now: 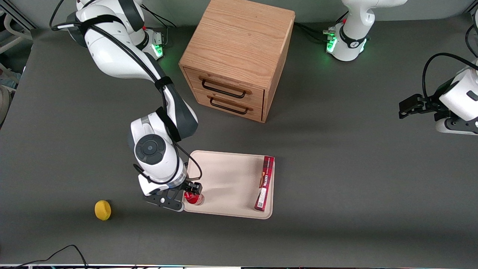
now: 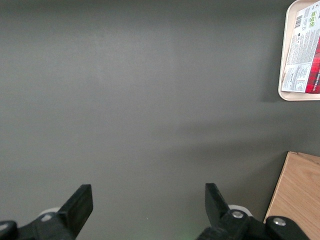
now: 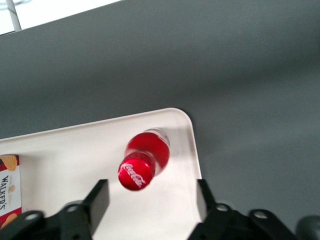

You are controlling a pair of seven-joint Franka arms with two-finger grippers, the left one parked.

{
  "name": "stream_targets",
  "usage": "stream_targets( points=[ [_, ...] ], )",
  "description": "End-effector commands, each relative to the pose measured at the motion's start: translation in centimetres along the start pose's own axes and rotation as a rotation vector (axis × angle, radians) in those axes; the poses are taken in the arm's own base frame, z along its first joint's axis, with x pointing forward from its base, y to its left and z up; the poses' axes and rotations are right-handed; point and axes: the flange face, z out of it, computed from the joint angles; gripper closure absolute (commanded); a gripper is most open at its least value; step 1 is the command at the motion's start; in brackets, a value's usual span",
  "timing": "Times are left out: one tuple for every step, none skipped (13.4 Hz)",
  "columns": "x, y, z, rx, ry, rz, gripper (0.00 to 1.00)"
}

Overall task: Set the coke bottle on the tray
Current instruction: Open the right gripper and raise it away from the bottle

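The coke bottle [image 1: 194, 198], small and red with a red cap and white script, stands upright on the cream tray [image 1: 227, 183], close to the tray's corner nearest the front camera at the working arm's end. In the right wrist view the bottle [image 3: 142, 161] stands on the tray [image 3: 75, 150] near its rounded corner. My right gripper [image 1: 192, 189] is just above the bottle. It is open [image 3: 151, 195], its fingers wide apart on either side of the cap and not touching it.
A long flat dark-red box [image 1: 264, 184] lies on the tray along its edge toward the parked arm. A wooden two-drawer cabinet [image 1: 239, 56] stands farther from the front camera. A yellow lemon-like object [image 1: 102, 210] lies on the table beside the working arm.
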Motion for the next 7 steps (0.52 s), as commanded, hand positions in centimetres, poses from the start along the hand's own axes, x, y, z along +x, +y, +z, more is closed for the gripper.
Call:
stream_targets(
  points=[
    [-0.5, 3.8, -4.5, -0.036, -0.037, -0.042, 0.00],
    [-1.1, 5.4, -6.3, -0.032, -0.049, -0.060, 0.00],
    [-2.0, 7.7, -7.7, -0.037, -0.066, -0.085, 0.00],
    [-2.6, 10.7, -9.6, -0.038, -0.077, -0.111, 0.00],
    [-3.7, 13.6, -11.7, -0.026, -0.086, -0.144, 0.00],
    [-4.5, 17.1, -13.4, -0.010, -0.096, -0.166, 0.00],
    [-5.3, 20.0, -15.2, 0.009, -0.098, -0.194, 0.00]
  ],
)
